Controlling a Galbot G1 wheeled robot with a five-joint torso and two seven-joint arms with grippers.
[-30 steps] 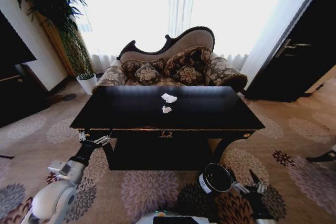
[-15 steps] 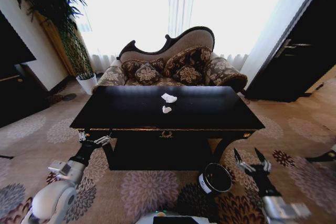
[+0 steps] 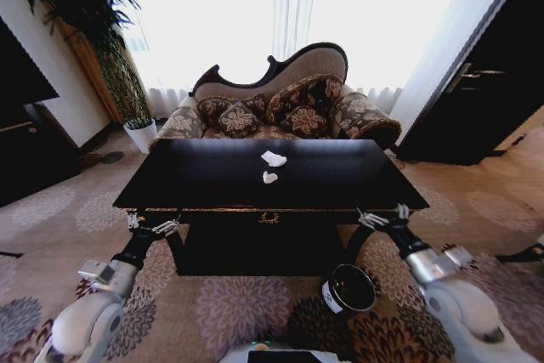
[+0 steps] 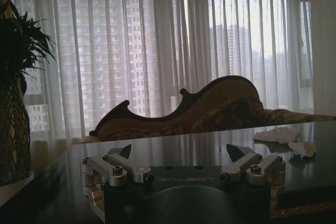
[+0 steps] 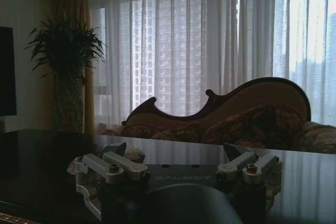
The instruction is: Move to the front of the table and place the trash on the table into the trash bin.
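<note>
Both grippers spread wide at table point(image 3: 340, 180) front edge, left gripper point(image 3: 153, 227) & right gripper point(image 3: 380, 217), w/ two paper wads point(image 3: 272, 166) mid-top, trash bin point(image 3: 347, 288) on carpet below.

Table point(image 3: 340, 178): glossy black wood, mirror-smooth. Trash point(image 3: 273, 159): crumpled white paper, matt. Bin point(image 3: 348, 288): shiny black, perhaps plastic. Sofa point(image 3: 289, 112) at twelve o'clock: patterned cloth.

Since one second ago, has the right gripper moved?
Yes. The right gripper rose from the carpet beside the trash bin up to the table front edge.
</note>
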